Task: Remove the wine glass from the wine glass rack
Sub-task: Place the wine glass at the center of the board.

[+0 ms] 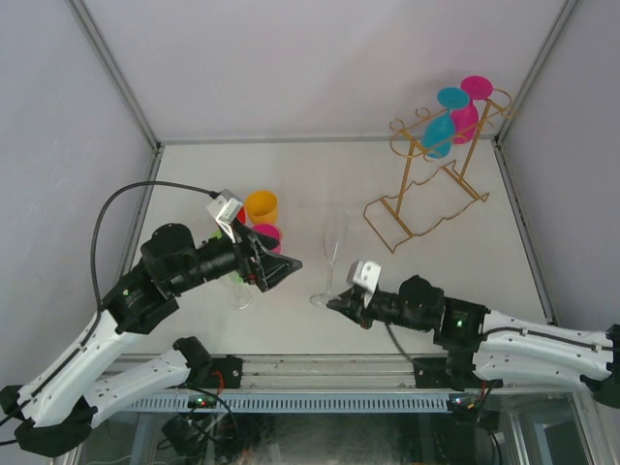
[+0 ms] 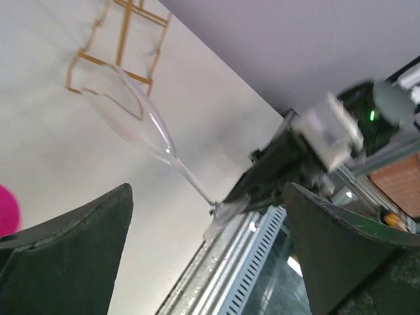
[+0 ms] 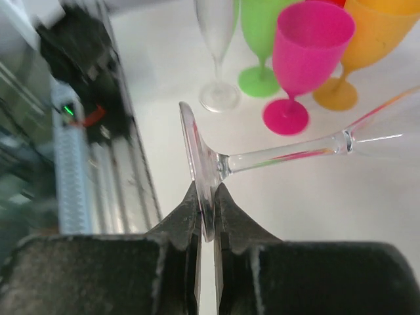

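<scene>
The table [image 1: 194, 184] carries everything except the glass in the right gripper. The wine glass rack [image 1: 426, 208] stands far beyond the right gripper [image 1: 337, 303], off to its right near the back corner. Two glasses hang from its top arms, a blue glass [image 1: 441, 131] and a pink glass [image 1: 467, 114]. The task's thing, a clear wine glass [image 1: 334, 242], is off the rack and well apart from it. It rises directly from the right gripper, with its foot in the jaws and its tall bowl beyond them. In the right wrist view the two fingers are closed almost completely, pinching the thin rim of the glass's foot between their tips, with the stem running away from them. The foot is lifted clear of the table. The left gripper [image 1: 289, 263] is to the left of the clear wine glass and apart from it. Its fingers are spread wide and hold nothing. Close beside it is a cluster of standing glasses: an orange cup [image 1: 262, 205], a pink cup [image 1: 268, 235], a green cup [image 3: 259, 33] and a second clear glass [image 1: 239, 294]. By my reading the removal itself is done for this glass. What is left is for the left gripper to take it from the right one. The two glasses on the rack are untouched.
</scene>
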Available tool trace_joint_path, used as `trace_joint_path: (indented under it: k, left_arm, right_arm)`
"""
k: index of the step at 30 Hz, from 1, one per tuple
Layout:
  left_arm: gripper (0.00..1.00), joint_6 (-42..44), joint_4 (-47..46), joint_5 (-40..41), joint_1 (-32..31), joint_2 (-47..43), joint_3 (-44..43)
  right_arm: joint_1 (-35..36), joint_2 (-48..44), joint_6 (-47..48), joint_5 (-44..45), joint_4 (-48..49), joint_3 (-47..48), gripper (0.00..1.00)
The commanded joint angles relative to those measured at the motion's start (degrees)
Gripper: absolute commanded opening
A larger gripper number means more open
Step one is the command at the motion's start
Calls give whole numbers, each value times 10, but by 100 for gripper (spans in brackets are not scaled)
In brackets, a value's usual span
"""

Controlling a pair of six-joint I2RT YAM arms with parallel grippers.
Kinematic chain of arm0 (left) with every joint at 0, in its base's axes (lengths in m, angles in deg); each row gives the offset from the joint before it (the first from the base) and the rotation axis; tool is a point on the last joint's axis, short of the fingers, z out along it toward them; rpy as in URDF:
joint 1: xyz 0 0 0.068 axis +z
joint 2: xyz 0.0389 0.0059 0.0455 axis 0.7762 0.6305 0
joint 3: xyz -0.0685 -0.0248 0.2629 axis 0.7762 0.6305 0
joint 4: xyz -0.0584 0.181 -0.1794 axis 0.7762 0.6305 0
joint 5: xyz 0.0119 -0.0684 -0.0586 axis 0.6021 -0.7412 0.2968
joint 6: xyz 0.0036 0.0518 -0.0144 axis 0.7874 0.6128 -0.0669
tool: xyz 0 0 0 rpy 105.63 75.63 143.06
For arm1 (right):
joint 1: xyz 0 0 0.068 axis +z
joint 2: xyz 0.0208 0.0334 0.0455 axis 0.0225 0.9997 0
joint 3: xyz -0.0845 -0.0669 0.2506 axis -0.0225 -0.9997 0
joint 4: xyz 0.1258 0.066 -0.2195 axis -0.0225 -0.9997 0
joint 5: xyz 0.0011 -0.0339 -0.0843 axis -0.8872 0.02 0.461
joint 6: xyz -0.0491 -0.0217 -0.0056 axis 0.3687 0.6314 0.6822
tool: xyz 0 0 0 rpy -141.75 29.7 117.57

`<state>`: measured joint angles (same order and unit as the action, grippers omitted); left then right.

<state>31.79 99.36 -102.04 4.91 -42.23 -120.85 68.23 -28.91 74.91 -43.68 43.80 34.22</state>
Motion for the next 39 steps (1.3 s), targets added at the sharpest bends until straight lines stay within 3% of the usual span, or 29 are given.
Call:
trace_joint_path:
  k: [1, 4, 11, 19, 28, 31, 35, 38, 39]
  left_arm:
    - [100, 32, 55, 84, -1, -1, -66]
    - [100, 30, 71, 100, -1, 13, -74]
    - [100, 55, 91, 70, -1, 64, -101]
    - [99, 78, 113, 3, -2, 140, -138]
    - [71, 116, 167, -70, -2, 154, -147]
    - [75, 118, 169, -58, -2, 154, -152]
    - [43, 135, 167, -114, -1, 159, -157]
    - [37, 167, 188, -203, -1, 172, -153]
    - [27, 179, 198, -237, -2, 176, -152]
  right_arm:
    - [100, 5, 309, 168, 2, -37, 0]
    - [169, 30, 425, 252, 38, -78, 0]
    - [249, 93, 610, 355, 153, -139, 0]
    - [273, 142, 688, 361, 229, -155, 0]
    - [273, 132, 682, 364, 207, -159, 0]
    - [273, 125, 676, 362, 194, -158, 0]
    - [271, 117, 669, 368, 189, -160, 0]
    - [262, 111, 662, 374, 181, -160, 0]
    - [259, 109, 660, 375, 178, -160, 0]
